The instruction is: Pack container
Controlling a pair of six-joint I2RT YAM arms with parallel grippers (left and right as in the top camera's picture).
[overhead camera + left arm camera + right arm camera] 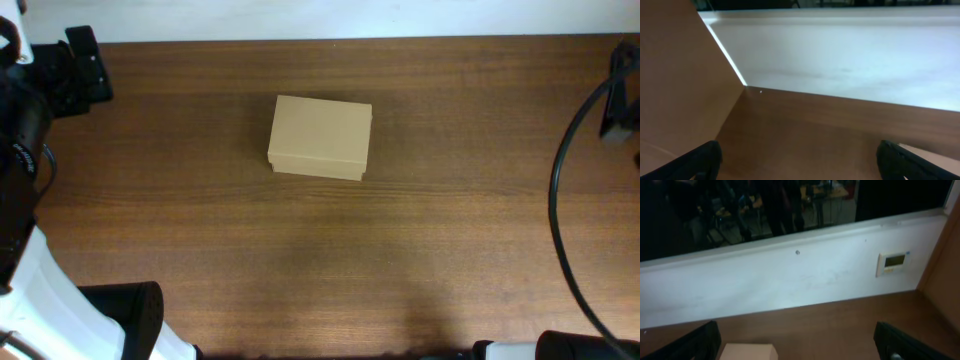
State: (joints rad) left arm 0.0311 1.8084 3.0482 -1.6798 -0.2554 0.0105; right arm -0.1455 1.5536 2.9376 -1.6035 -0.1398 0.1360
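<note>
Resting the box (pixel 320 137) shut on the table (pixel 320 270), both grippers spread and empty.
Viewing from overhead, finding the box just toward 12 o'clock of the table's centre, flap closed, long side running 9 to 3 o'clock, nothing touching it. Parking the left arm (pixel 30 110) near 10 o'clock and the right arm (pixel 622 85) near 3 o'clock, both well apart from the box. Holding the left gripper (pixel 802 167) with fingers wide apart above bare wood, nothing between them. Holding the right gripper (pixel 797 347) equally wide, clamping nothing, with the box's top peeking in at 7 o'clock of that wrist view, farther off on the table.
</note>
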